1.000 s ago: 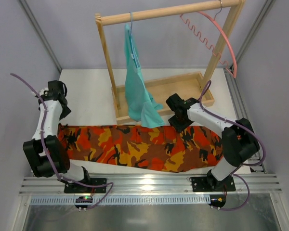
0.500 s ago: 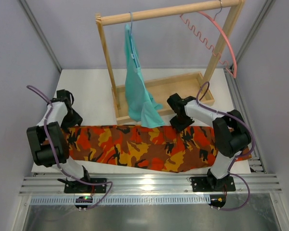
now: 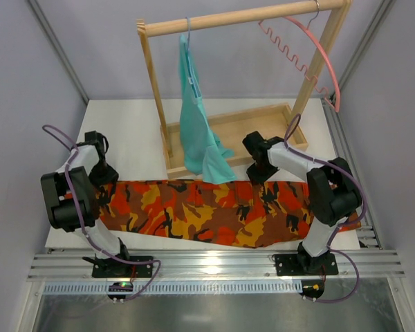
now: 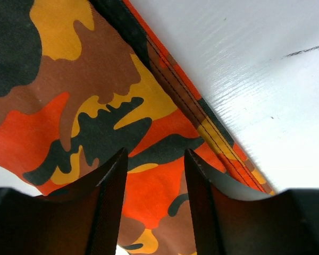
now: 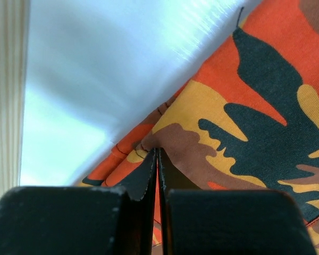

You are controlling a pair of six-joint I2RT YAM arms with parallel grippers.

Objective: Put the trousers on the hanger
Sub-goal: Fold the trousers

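The camouflage trousers [image 3: 194, 211] lie flat and lengthwise across the front of the white table. High at the back right, the pink hanger [image 3: 318, 52] hangs by its hook from the wooden rail. My left gripper [image 3: 105, 181] is down on the trousers' left end. Its jaws stand open [image 4: 155, 154] with flat cloth [image 4: 95, 95] showing between them, close to the hem. My right gripper [image 3: 257, 176] is at the trousers' far edge, right of centre. It is shut [image 5: 157, 150], with no fold of cloth showing between its fingertips.
A wooden rack [image 3: 228, 21] stands on a wooden base tray [image 3: 263, 124] just behind the trousers. A teal garment [image 3: 200, 131] hangs from it, its hem reaching the trousers' far edge. Bare white table [image 3: 131, 131] lies at the back left.
The left arm swung in and lowered onto the trousers' left end. The right gripper's jaws closed at the far edge of the cloth.
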